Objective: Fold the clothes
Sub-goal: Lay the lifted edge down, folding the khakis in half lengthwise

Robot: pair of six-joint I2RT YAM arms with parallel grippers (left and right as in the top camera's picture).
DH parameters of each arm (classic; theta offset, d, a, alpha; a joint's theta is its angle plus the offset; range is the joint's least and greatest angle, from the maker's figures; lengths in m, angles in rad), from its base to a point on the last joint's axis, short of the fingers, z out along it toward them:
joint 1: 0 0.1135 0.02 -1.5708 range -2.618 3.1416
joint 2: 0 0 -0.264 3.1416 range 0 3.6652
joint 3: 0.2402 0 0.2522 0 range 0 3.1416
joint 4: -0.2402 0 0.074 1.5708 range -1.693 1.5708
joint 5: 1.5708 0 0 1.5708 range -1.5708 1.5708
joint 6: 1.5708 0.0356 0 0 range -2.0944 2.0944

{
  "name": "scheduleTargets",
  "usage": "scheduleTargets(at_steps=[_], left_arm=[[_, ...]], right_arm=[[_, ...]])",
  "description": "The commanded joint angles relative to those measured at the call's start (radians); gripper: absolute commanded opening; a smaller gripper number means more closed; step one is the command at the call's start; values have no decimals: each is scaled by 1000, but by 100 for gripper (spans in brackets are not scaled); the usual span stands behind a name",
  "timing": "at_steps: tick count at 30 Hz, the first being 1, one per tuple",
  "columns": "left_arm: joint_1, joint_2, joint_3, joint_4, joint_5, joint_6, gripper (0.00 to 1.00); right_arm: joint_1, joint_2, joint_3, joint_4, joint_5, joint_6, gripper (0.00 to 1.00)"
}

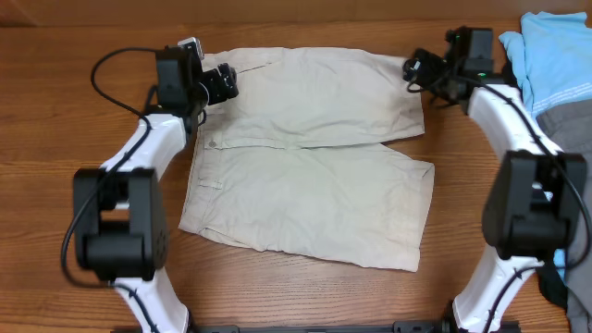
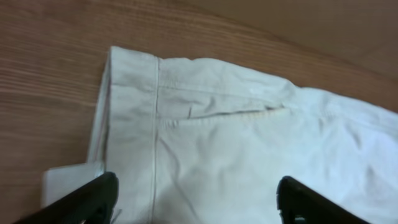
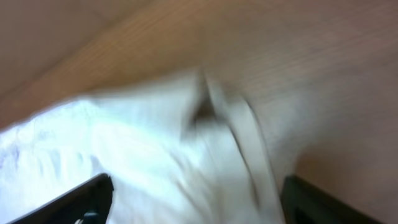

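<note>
One pair of light beige shorts, spread flat mid-table, waistband left, legs right, lightly creased — slit pocket and small white label visible up close. Left gripper spread wide over the waistband corner; right gripper likewise parted at a leg hem — badly blurred there.

I see a light blue striped garment heaped at the far right corner of my wooden worktop. A grey garment lies touching it along the right edge.
</note>
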Motion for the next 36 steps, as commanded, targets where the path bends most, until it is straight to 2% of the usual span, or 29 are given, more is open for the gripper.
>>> scheduleTargets(at_steps=[1,2,5,7,8,11,13,15,21,26,30,36], left_arm=[[-7,-183,74,-163,-3,65,70],[-7,-212,74,-237,-3,65,67],[-8,-226,73,-362,-4,65,61],[-8,-215,71,-428,-4,65,53],[-7,-197,67,-458,-9,65,44],[-9,-154,60,-464,-9,60,21],[-14,-115,60,-467,-10,58,10],[-19,-76,60,-475,-9,58,4],[-39,46,60,-493,-10,58,4],[-40,110,60,-547,-10,58,4],[-39,126,60,-574,-14,58,4],[-39,124,60,-621,-16,58,4]], right_arm=[[-52,-151,47,-135,-9,-38,70],[-60,-153,47,-191,-10,-57,56],[-61,-129,24,-228,-109,-169,38],[-55,-106,12,-226,-176,-216,24],[-49,-68,11,-228,-185,-228,13],[-48,-11,11,-228,-186,-227,4],[-48,22,11,-237,-191,-227,4],[-48,50,11,-249,-193,-228,4],[-48,95,11,-327,-161,-231,4],[-48,126,11,-413,-34,-230,4],[-48,129,11,-469,65,-219,4],[-56,115,11,-545,61,-200,4]])
